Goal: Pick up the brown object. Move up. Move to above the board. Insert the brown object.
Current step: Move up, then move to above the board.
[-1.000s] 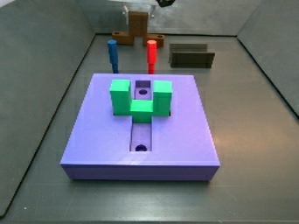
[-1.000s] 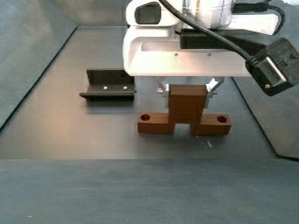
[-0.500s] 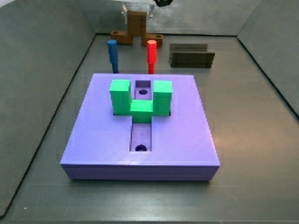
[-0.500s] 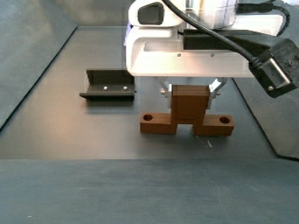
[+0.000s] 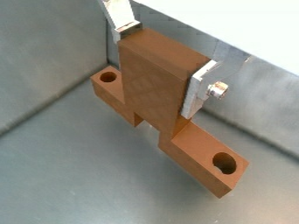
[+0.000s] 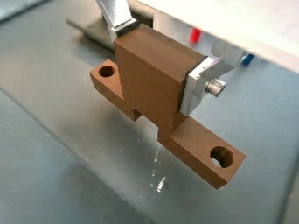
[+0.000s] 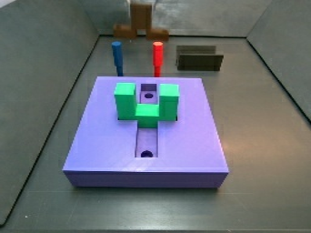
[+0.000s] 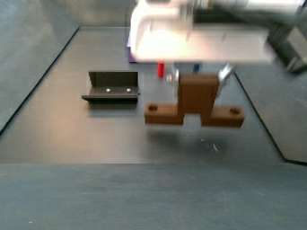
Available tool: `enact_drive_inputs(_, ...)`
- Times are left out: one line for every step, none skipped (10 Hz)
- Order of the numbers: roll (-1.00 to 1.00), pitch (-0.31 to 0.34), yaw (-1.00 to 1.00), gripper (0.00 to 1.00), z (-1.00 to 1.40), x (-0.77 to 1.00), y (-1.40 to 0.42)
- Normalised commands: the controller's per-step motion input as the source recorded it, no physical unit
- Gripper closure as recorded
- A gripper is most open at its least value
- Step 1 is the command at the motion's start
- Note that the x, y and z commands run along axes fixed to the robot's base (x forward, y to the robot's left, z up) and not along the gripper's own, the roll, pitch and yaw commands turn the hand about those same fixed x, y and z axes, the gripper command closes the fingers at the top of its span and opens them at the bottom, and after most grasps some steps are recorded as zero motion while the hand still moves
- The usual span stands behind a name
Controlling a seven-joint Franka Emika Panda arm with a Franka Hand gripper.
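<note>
The brown object (image 5: pixel 158 92) is a wood-coloured T-shaped piece with a round hole at each end of its crossbar. My gripper (image 5: pixel 160 54) is shut on its upright bar, with one silver finger (image 5: pixel 200 87) on each side; both wrist views show this (image 6: pixel 155 83). In a side view the gripper (image 8: pixel 199 74) holds the piece (image 8: pixel 192 106) above the floor, with a shadow under it. In a side view the piece (image 7: pixel 142 16) hangs at the far end, well behind the purple-blue board (image 7: pixel 148 150) with its green U-shaped block (image 7: pixel 148 102).
A blue peg (image 7: pixel 118 56) and a red peg (image 7: pixel 158 56) stand upright between the board and the held piece. The dark fixture (image 7: pixel 199 59) sits beside them on the floor and shows in both side views (image 8: pixel 110 87). Grey walls enclose the floor.
My gripper has risen with the brown object, which now hangs above the floor instead of resting on it. Nothing else has moved.
</note>
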Motion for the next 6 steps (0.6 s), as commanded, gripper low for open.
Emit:
enact_drive_inputs(0.05, 0.043, 0.0, 1.0, 0.28, 0.01, 0.02)
enact_drive_inputs(0.0, 0.0, 0.0, 1.0, 1.4, 0.0, 0.0)
enact_drive_inputs(-0.01, 0.023, 0.0, 1.0, 1.4, -0.02, 0.0)
enact_drive_inputs(0.01, 0.029, 0.0, 1.0, 1.4, -0.05, -0.01)
enact_drive_inputs(0.01, 0.012, 0.0, 1.0, 1.4, 0.0, 0.0)
enact_drive_inputs(-0.01, 0.055, 0.0, 1.0, 1.4, 0.05, 0.02)
